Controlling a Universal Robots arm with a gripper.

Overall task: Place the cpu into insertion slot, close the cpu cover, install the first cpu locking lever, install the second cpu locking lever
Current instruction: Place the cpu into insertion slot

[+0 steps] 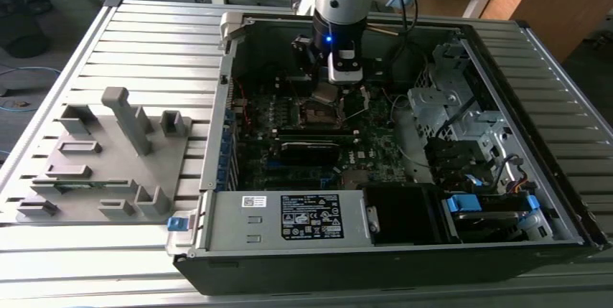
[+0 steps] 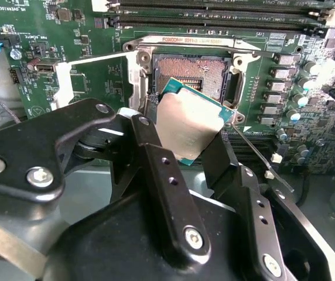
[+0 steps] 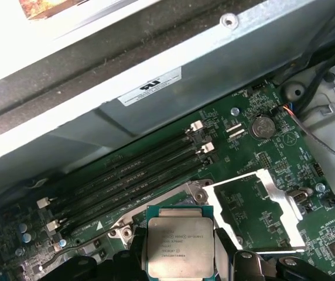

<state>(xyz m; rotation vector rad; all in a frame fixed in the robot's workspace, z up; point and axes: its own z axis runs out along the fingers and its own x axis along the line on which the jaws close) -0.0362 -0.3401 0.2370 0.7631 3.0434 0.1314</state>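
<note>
cpu (image 2: 191,126) gripped btwn fingers (image 2: 156,164), tilted just over insertion slot (image 2: 192,76), slot's near edge hidden behind chip, cpu cover (image 2: 64,85) flipped open beside it

cpu (image 3: 179,246): dull silver-grey metal lid, smooth, faint sheen; thin green board edge around it
cpu cover (image 3: 281,196): thin bare metal frame, bright silver, reflective
insertion slot (image 2: 191,73): dark matt centre with a fine grainy texture, silver metal rim
gripper (image 2: 182,139): matt black fingers (image 2: 156,175), smooth, with bright metal screw heads
motherboard (image 2: 91,35): green lacquered board, slight gloss
memory slots (image 3: 132,175): black plastic, pale plastic latches
case (image 1: 230,222): grey sheet metal, satin finish
label (image 1: 311,216): black sticker, smooth
table (image 1: 143,42): ribbed light-grey metal, satin
fixture tray (image 1: 96,150): grey plastic, matt
</note>
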